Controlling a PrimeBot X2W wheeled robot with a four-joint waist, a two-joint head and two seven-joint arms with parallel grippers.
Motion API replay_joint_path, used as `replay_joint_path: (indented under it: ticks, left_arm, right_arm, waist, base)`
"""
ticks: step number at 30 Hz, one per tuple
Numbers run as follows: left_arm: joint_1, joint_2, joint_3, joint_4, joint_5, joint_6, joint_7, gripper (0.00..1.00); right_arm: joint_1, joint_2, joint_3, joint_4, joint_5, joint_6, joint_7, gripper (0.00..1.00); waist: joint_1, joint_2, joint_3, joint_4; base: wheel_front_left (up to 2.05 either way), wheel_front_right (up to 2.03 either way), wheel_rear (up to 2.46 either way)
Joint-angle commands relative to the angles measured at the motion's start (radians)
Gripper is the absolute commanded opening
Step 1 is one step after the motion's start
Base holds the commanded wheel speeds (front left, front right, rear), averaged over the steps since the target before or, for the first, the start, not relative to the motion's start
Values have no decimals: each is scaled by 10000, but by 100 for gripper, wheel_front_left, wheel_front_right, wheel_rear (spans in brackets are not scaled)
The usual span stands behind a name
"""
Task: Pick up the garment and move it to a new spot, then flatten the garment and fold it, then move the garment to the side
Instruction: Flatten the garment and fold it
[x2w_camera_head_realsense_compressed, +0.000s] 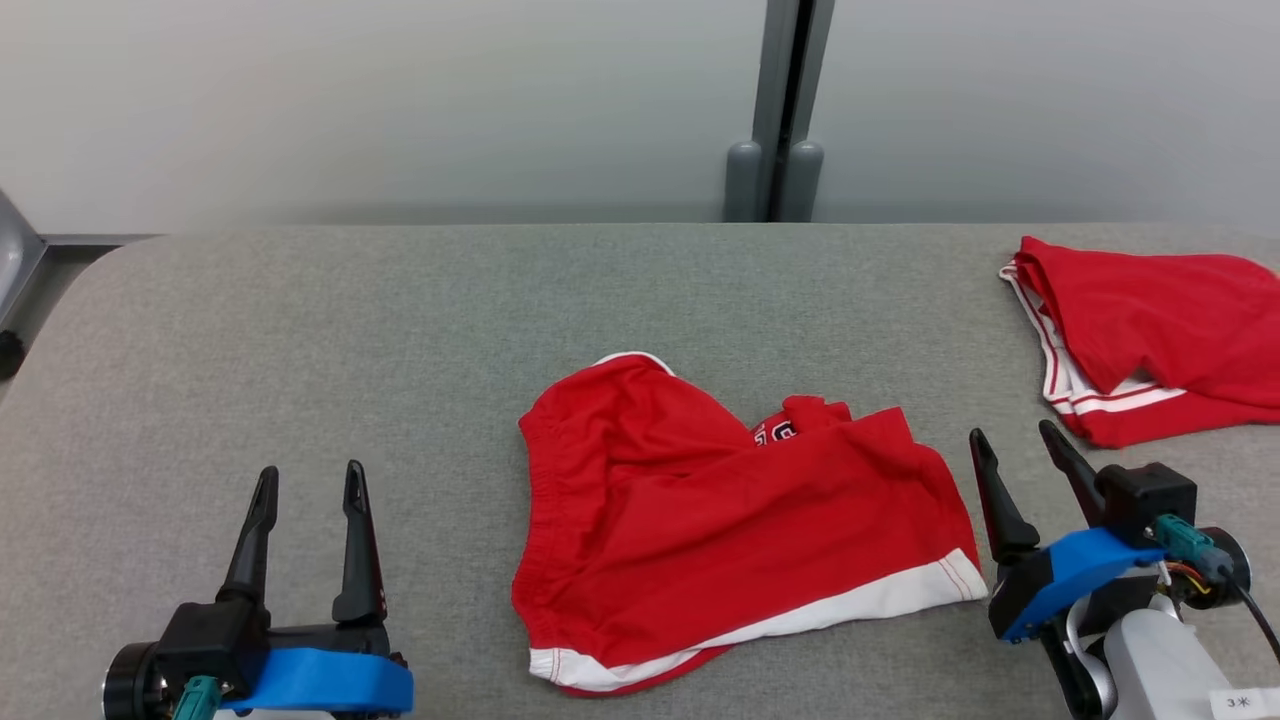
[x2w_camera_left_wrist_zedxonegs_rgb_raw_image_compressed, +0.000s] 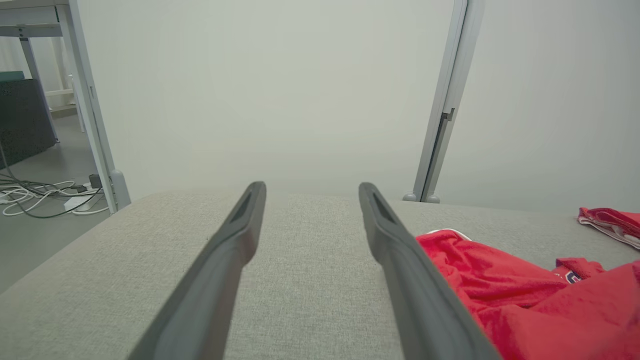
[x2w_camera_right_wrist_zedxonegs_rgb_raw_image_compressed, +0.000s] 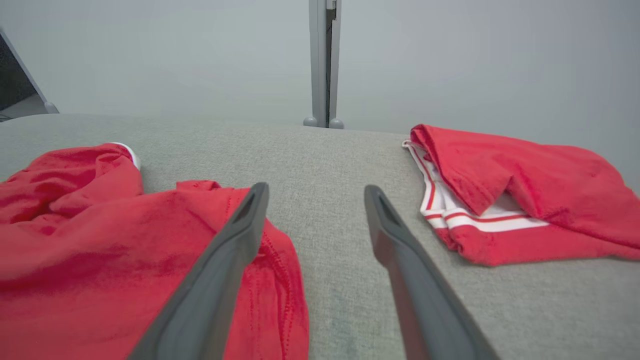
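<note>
A red garment (x2w_camera_head_realsense_compressed: 720, 520) with white trim lies rumpled in the middle of the grey table (x2w_camera_head_realsense_compressed: 400, 330), a bit of dark lettering showing at a fold. My right gripper (x2w_camera_head_realsense_compressed: 1015, 440) stands open just off its right edge, nothing between the fingers; in the right wrist view the red garment (x2w_camera_right_wrist_zedxonegs_rgb_raw_image_compressed: 100, 255) lies under and left of the left finger (x2w_camera_right_wrist_zedxonegs_rgb_raw_image_compressed: 220, 270). My left gripper (x2w_camera_head_realsense_compressed: 310, 480) is open at the lower left, apart from the cloth. In the left wrist view the garment (x2w_camera_left_wrist_zedxonegs_rgb_raw_image_compressed: 525, 295) sits to the right of my left gripper (x2w_camera_left_wrist_zedxonegs_rgb_raw_image_compressed: 310, 190).
A second red garment (x2w_camera_head_realsense_compressed: 1150, 335) with white stripes lies folded at the table's far right; the right wrist view shows this folded garment (x2w_camera_right_wrist_zedxonegs_rgb_raw_image_compressed: 515, 190) to the right of my fingers. A grey wall with a vertical post (x2w_camera_head_realsense_compressed: 785, 110) stands behind. Cables (x2w_camera_left_wrist_zedxonegs_rgb_raw_image_compressed: 40, 197) lie on the floor left of the table.
</note>
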Motion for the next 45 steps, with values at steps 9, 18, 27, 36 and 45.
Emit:
replay_joint_path:
  ticks: [9,18,27,36,45]
  left_arm:
    - [275,-13,99,113,125,-51,-42,100]
    - [511,58,105,263,287,1,-42,100]
    - [567,84,-22,387,367,100,-42,100]
    - [435,151,-117,543,270,106,-44,100]
    - [157,117,-1244,1057,307,-327,26,100]
  right_arm:
    - [1738,468,-869,-2496,-287,2,-38,100]
    - [3414,1000,-1304,-4842,-593,2,707,100]
    - [4207,1202,-1114,-5888,-703,2,1392,100]
    - [4322,1228,-1023,-5949,-610,2,1620,100]
    - [3811,1059,-823,-4907,-862,2,1721,100]
  waist:
    - [0,0,-432,-520]
    - [0,0,-587,-491]
    - [0,0,-654,-319]
    - [0,0,-659,-245]
    - [0,0,-418,-165]
  base:
    - [0,0,0]
    - [0,0,0]
    - [0,0,0]
    - [0,0,0]
    - [0,0,0]
